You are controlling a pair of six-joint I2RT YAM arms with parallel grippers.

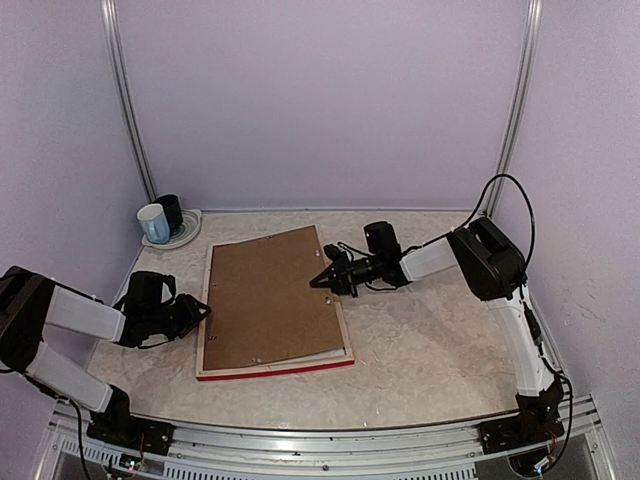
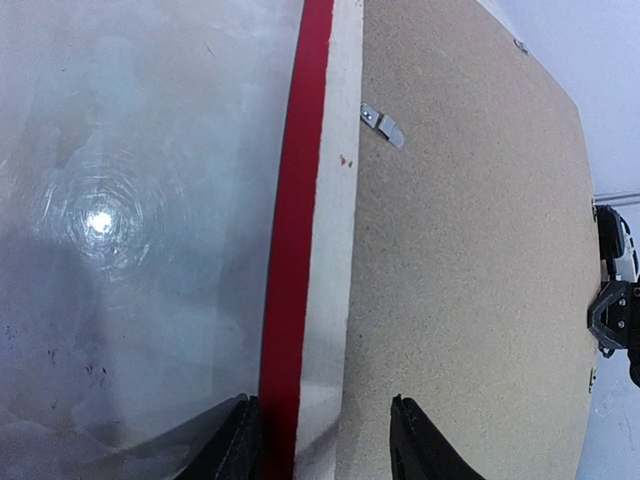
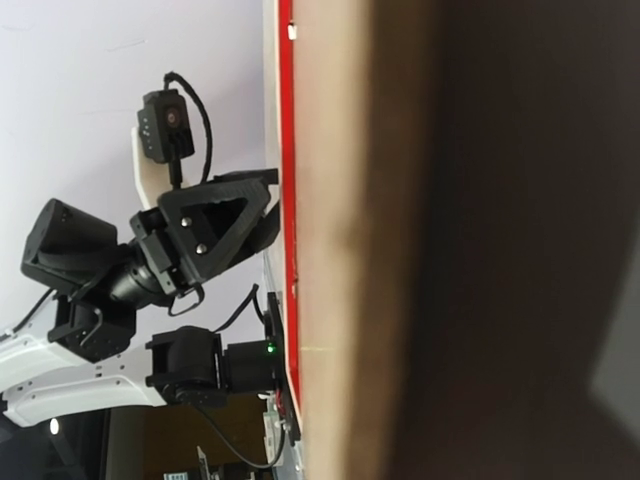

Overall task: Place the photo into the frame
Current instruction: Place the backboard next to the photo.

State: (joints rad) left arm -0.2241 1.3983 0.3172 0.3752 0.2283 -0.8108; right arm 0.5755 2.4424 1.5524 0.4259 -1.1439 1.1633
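Observation:
The frame (image 1: 275,368) lies face down in the middle of the table, its red edge (image 2: 290,250) and pale wood side showing. A brown backing board (image 1: 270,295) covers its back, with a metal tab (image 2: 383,124) at its left rim. The photo is hidden. My left gripper (image 1: 203,312) is at the frame's left side, open, its fingers astride the rail (image 2: 322,422): one by the red edge, one over the board. My right gripper (image 1: 315,283) is shut, its tip at the board's right edge. In the right wrist view the frame's red edge (image 3: 287,200) runs past close up.
Two mugs, one pale blue (image 1: 154,223) and one dark (image 1: 171,210), stand on a plate (image 1: 188,236) at the back left corner. Walls close in the table on three sides. The left arm (image 3: 200,230) shows beyond the frame in the right wrist view.

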